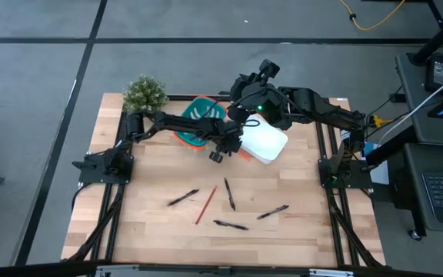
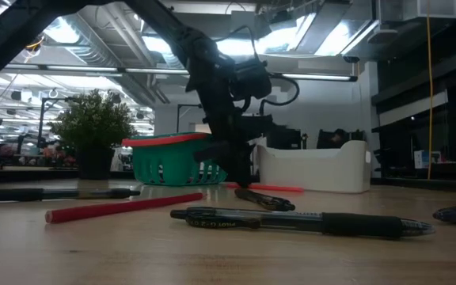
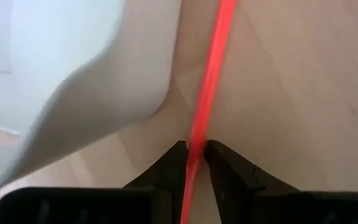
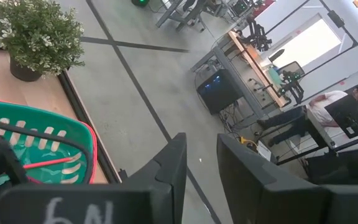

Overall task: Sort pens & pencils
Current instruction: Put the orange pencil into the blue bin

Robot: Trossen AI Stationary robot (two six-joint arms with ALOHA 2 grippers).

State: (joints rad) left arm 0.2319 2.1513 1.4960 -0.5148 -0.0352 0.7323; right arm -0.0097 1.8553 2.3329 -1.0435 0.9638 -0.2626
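Your left gripper [image 3: 194, 155] is down at the table beside the white bin [image 1: 264, 142], its fingers still part open around a thin orange-red pencil [image 3: 210, 87] that lies along the wood. A second pencil [image 1: 205, 205] lies loose on the near half of the table among four black pens [image 1: 229, 194]. The green basket [image 4: 55, 134] with its red rim holds one pencil [image 4: 50, 163]. Your right gripper [image 4: 201, 163] is raised over the bins, fingers slightly apart, holding nothing.
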